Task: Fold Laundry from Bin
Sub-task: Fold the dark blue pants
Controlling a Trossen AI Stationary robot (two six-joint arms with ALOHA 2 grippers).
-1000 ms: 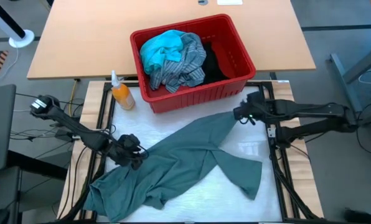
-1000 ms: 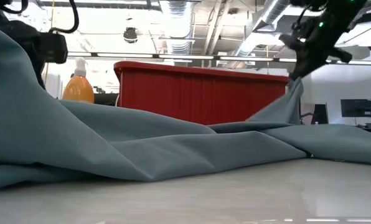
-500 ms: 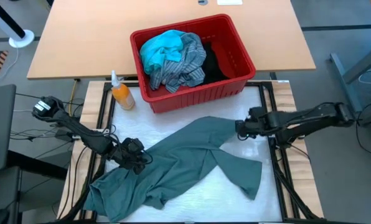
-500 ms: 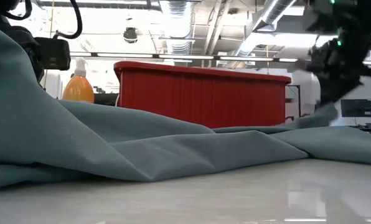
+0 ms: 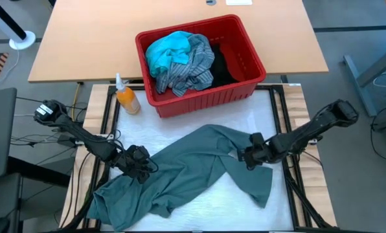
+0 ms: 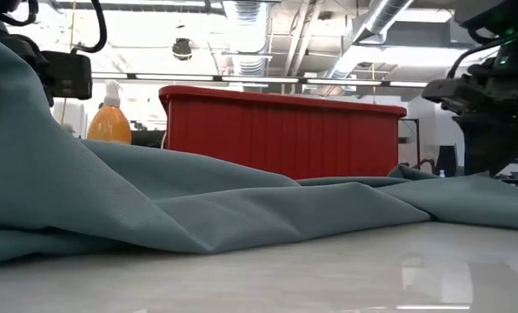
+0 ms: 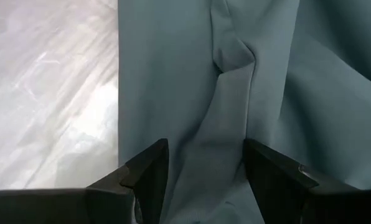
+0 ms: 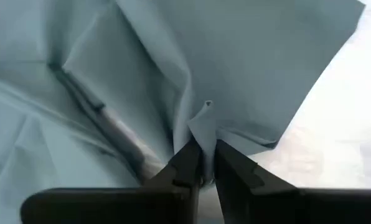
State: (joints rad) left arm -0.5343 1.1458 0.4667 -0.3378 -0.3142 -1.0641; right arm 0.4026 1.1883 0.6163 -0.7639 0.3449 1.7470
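Grey-green garment (image 5: 193, 165) sprawls lengthwise from near left to far right; left gripper (image 5: 138, 167) is over its left bunch, jaws spread; right gripper (image 5: 251, 155) pinches its right fold.

no readable text, no labels, no brands, no numbers

What I count on the tabletop (image 5: 258, 145)

I see one red bin (image 5: 199, 65) holding three garments, one grey-green garment (image 5: 180, 171) spread outside it, one orange spray bottle (image 5: 125, 97), and my two end effectors, left (image 5: 138, 167) and right (image 5: 251, 154).
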